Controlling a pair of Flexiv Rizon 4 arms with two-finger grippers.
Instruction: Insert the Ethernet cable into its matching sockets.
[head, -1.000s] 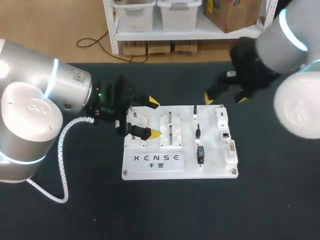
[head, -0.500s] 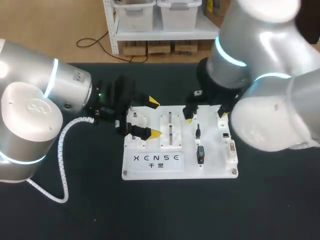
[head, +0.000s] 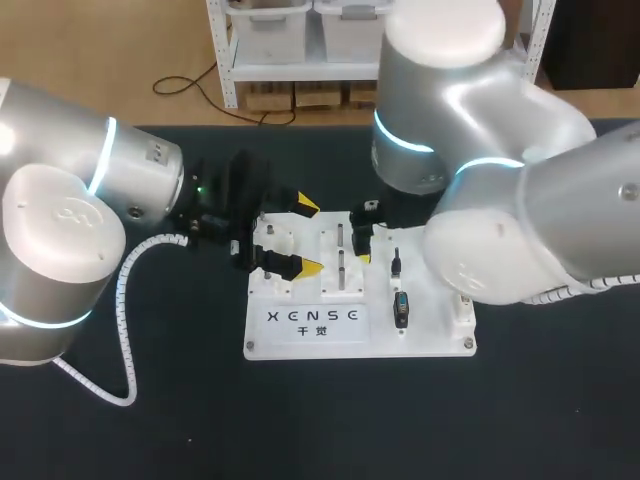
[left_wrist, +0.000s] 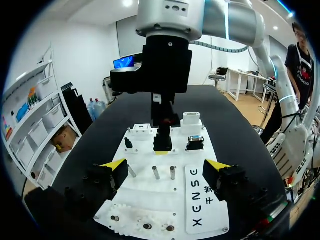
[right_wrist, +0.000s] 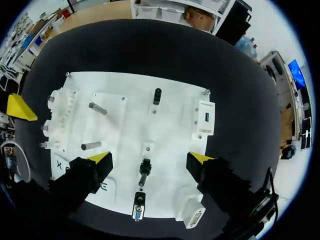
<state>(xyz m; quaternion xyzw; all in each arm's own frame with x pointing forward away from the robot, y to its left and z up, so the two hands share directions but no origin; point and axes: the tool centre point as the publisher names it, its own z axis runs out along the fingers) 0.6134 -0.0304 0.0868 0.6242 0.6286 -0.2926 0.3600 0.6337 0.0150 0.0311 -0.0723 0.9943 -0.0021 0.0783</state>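
Right arm (head: 500, 200) swung leftward; its pincer (right_wrist: 150, 159) now over the board (right_wrist: 125, 125).

Black table (head: 150, 430); white fixture board (head: 440, 338) flat on it, near centre

There is one white board (head: 300, 335) in the lower middle of the frame. Two robot arms are over it: the left arm (head: 90, 190) at the left of the frame and the right arm (head: 480, 170) at the upper right. That makes two grippers, the left gripper (left_wrist: 165, 165) and the right gripper (right_wrist: 150, 160). Each has two yellow tips (left_wrist: 216, 164), so there are four in all. Seen from the right wrist, the board holds three small dark parts (right_wrist: 144, 172) in a line, two silver pegs (right_wrist: 95, 107) and two white socket blocks (right_wrist: 204, 117).
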